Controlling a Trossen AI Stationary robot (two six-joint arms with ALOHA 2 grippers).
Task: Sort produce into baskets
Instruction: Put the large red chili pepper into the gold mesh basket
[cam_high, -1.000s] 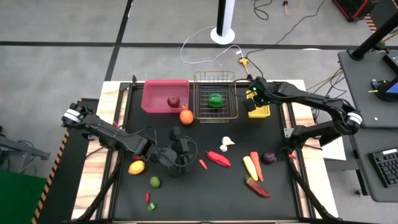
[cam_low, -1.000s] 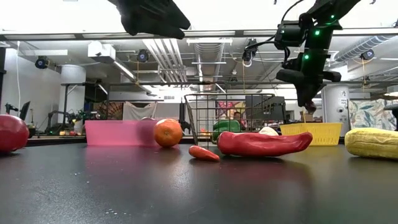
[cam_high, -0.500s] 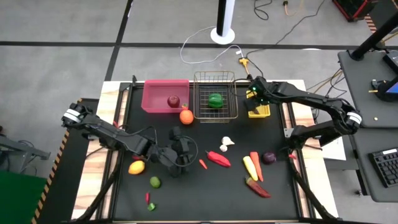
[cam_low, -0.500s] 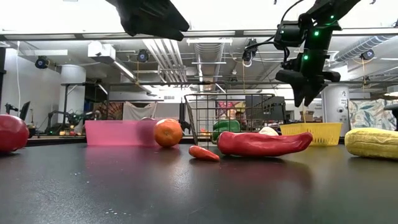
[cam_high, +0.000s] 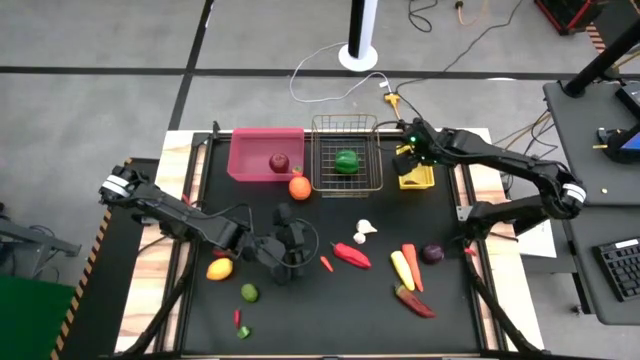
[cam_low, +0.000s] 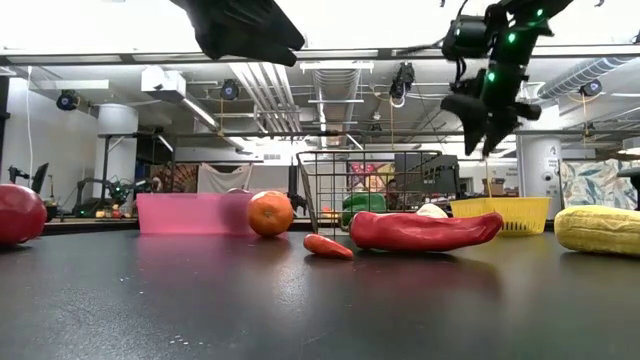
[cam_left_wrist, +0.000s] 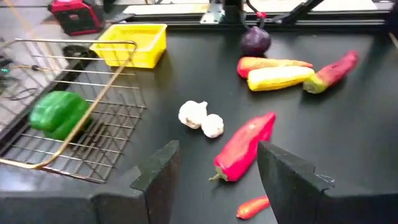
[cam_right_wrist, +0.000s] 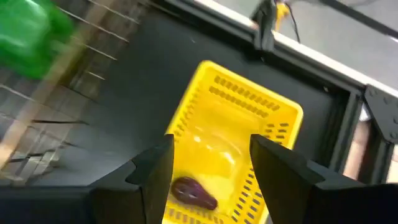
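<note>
Yellow bin (cam_high: 417, 178), upper right of the high view, is holding one purple eggplant (cam_right_wrist: 194, 191); right gripper (cam_high: 405, 160) is hovering over it, fingers apart, empty. Pink bin (cam_high: 264, 154) is holding a red apple (cam_high: 279, 161); wire basket (cam_high: 345, 153) is holding a green pepper (cam_high: 346, 160). Left gripper (cam_high: 287, 238) is hanging mid-table, fingers apart, empty. Roughly a quarter sorted, by my reckoning: orange (cam_high: 299, 186), garlic (cam_high: 365, 229), red chilli (cam_high: 351, 254), corn (cam_high: 401, 269), carrot (cam_high: 411, 265), lemon (cam_high: 220, 268) and lime (cam_high: 249, 292) are lying loose on the table (cam_high: 320, 320).
</note>
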